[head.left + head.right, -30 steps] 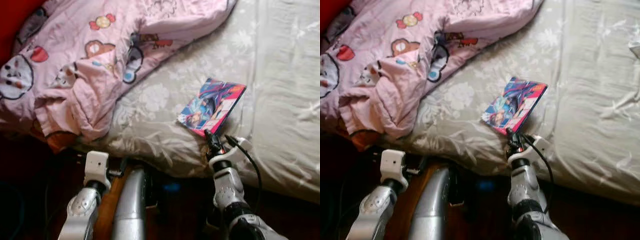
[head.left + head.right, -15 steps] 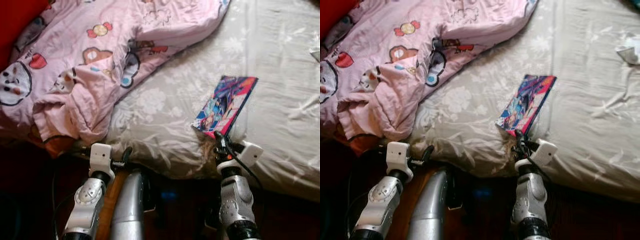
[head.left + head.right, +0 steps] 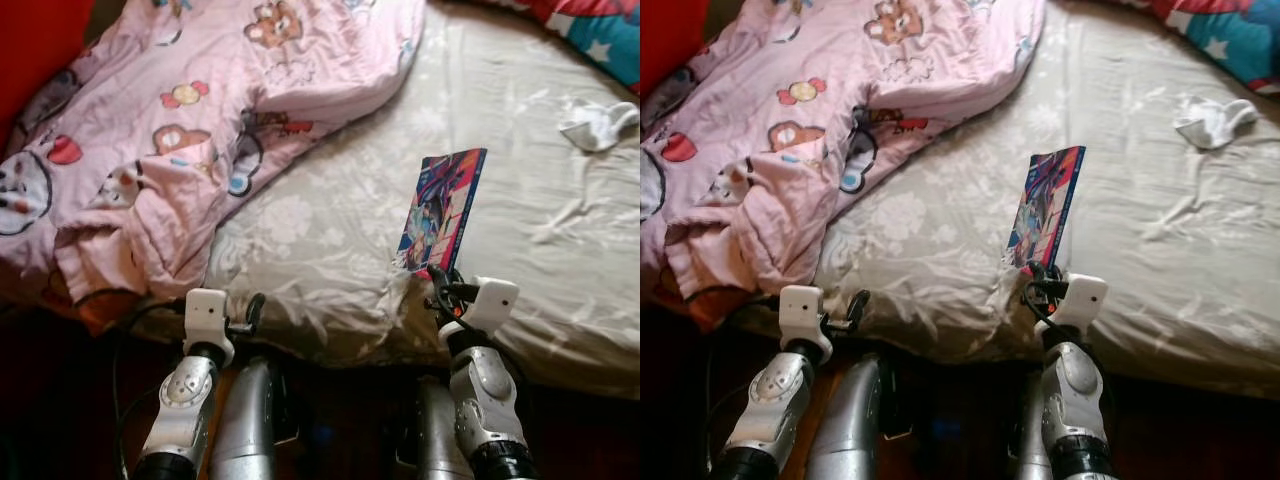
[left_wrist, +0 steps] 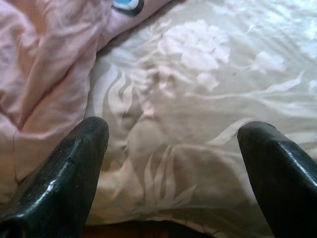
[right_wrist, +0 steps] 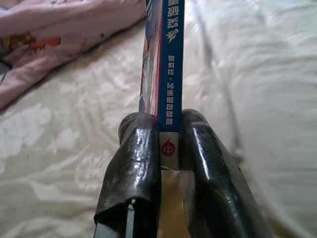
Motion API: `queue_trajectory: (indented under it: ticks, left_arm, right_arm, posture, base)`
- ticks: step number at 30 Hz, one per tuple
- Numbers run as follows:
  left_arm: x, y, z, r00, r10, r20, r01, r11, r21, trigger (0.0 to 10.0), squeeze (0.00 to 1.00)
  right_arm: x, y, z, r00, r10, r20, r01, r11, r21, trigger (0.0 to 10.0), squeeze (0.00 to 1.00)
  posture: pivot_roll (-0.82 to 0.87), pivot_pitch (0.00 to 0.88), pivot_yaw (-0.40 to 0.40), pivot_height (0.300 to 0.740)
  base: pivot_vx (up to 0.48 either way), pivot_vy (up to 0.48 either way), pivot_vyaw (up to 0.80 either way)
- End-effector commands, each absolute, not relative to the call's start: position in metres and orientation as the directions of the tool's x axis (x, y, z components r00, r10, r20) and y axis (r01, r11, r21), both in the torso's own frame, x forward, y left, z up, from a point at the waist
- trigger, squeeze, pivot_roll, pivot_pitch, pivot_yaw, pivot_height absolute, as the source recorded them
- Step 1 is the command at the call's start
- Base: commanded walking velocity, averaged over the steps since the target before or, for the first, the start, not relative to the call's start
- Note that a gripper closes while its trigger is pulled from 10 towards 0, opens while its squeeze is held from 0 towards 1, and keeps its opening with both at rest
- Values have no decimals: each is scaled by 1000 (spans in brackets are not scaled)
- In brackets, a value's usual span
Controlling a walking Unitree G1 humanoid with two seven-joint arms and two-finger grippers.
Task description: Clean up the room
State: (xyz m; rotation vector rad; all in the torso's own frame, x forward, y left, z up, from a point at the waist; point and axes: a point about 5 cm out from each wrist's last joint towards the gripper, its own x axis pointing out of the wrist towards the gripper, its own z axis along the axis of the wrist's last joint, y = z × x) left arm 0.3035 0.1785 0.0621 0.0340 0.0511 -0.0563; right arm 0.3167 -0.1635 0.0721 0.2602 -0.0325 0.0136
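The right claw (image 5: 168,148) is clenched on the bottom end of a colourful book (image 3: 441,209), holding it upright near the bed's (image 3: 330,220) front edge, its long axis pointing up and away from the claw, spine toward the wrist camera. The left claw (image 4: 171,148) hangs released just off the same edge, beside the pink quilt (image 3: 190,130) heaped over the bed's left part. A white sock (image 3: 597,126) lies toward the far right corner, nearer the right arm. No container is in sight.

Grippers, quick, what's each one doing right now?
Left gripper: open, holding nothing, over the cream floral bedsheet.
Right gripper: closed on the spine of the colourful thin book.
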Motion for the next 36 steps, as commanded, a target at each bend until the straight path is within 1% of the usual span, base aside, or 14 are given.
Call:
queue_trajectory:
  ticks: [1, 8, 15, 18, 23, 26, 33, 36]
  left_arm:
    - [299, 184, 53, 996, -33, -79, 36, 999, 37, 10000, 0]
    - [300, 187, 47, 995, -12, -103, 16, 999, 35, 10000, 0]
    - [303, 185, 45, 994, -7, -107, 10, 1000, 27, 10000, 0]
    - [303, 185, 39, 991, 2, -132, 1, 1000, 24, 10000, 0]
    - [302, 186, 38, 991, 5, -134, -1, 1000, 26, 10000, 0]
    - [301, 187, 37, 991, 5, -131, -1, 1000, 28, 10000, 0]
    - [301, 187, 37, 993, -9, -122, 15, 999, 43, 10000, 0]
    - [302, 187, 40, 994, -19, -109, 25, 998, 53, 10000, 0]
  right_arm:
    - [320, -164, 77, 999, 4, 53, -17, 969, 248, 10000, 0]
    - [320, -171, 75, 999, -25, 31, 17, 970, 241, 10000, 0]
    - [320, -179, 74, 998, -55, 20, 48, 966, 252, 10000, 0]
    - [324, -181, 75, 998, -57, 13, 52, 966, 255, 10000, 0]
    - [328, -176, 74, 1000, -26, -18, 29, 967, 254, 10000, 0]
    - [325, -176, 71, 999, -44, -21, 48, 960, 275, 10000, 0]
    - [323, -173, 68, 999, -42, -26, 47, 961, 271, 10000, 0]
    - [323, -174, 68, 998, -50, -33, 57, 959, 277, 10000, 0]
  posture:
    - [141, 184, -25, 689]
    - [129, 170, -32, 739]
    - [118, 153, -41, 740]
    - [114, 138, -48, 740]
    - [112, 139, -48, 740]
    - [112, 141, -46, 740]
    - [113, 146, -35, 740]
    - [113, 148, -29, 740]
  base:
    - [0, 0, 0]
    - [0, 0, 0]
    - [0, 0, 0]
    - [0, 0, 0]
    - [0, 0, 0]
    - [0, 0, 0]
    - [0, 0, 0]
    - [0, -251, 0]
